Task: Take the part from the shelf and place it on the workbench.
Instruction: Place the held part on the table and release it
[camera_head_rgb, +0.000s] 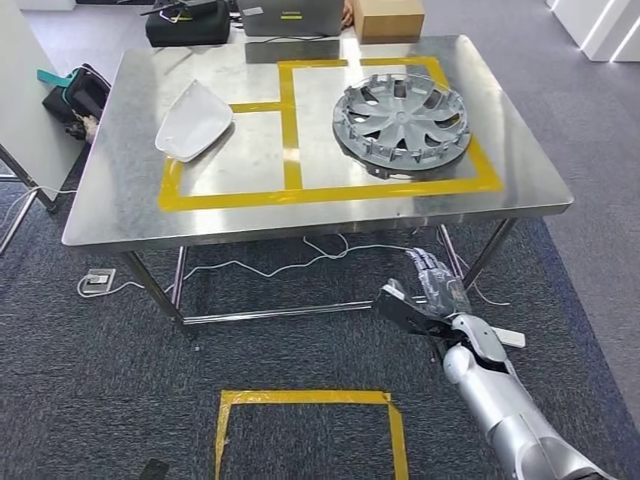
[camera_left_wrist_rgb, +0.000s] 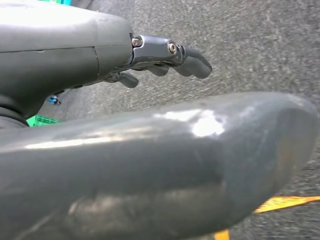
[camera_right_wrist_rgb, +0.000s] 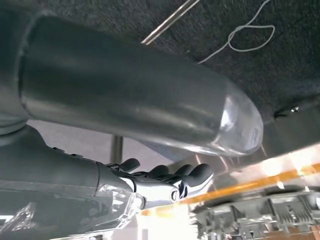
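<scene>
Grey plastic wheel cover (camera_head_rgb: 401, 124), round, spoked: lying flat on the brushed steel table (camera_head_rgb: 121, 190), inside the larger yellow-taped rectangle (camera_head_rgb: 290, 135), toward the table's right end. Touched by neither robot hand. Placement judged done, or close to it.

Right robot hand (camera_head_rgb: 430, 295): below the table's front edge, in front of the right-hand table legs, fingers spread, thumb apart, holding nothing. Right wrist view: dark fingers (camera_right_wrist_rgb: 188, 175) extended with the wheel cover's rim (camera_right_wrist_rgb: 264, 215) just beyond them, not touching.

Left robot hand (camera_left_wrist_rgb: 166, 55): seen in the left wrist view over grey carpet, fingers loosely extended, nothing between them.

Risks, as judgement:
- Raising the right arm from here could clip the table's underside or front edge, given how near the hand sits beneath it.
- A knock to the table could slide the wheel cover, whose rim lies on or near the tape at the right.
- Loose white cables (camera_head_rgb: 332, 250) on the carpet under the table: snag hazard for a foot or low hand.

Surroundings, relative to the table:
- White curved plastic panel (camera_head_rgb: 193, 120) on the left part, partly over the smaller taped rectangle.
- Black bag (camera_head_rgb: 187, 22), grey case (camera_head_rgb: 290, 15) and brown cardboard box (camera_head_rgb: 388, 16) behind the far edge.
- Yellow tape outline (camera_head_rgb: 309, 400) on the carpet in front.
</scene>
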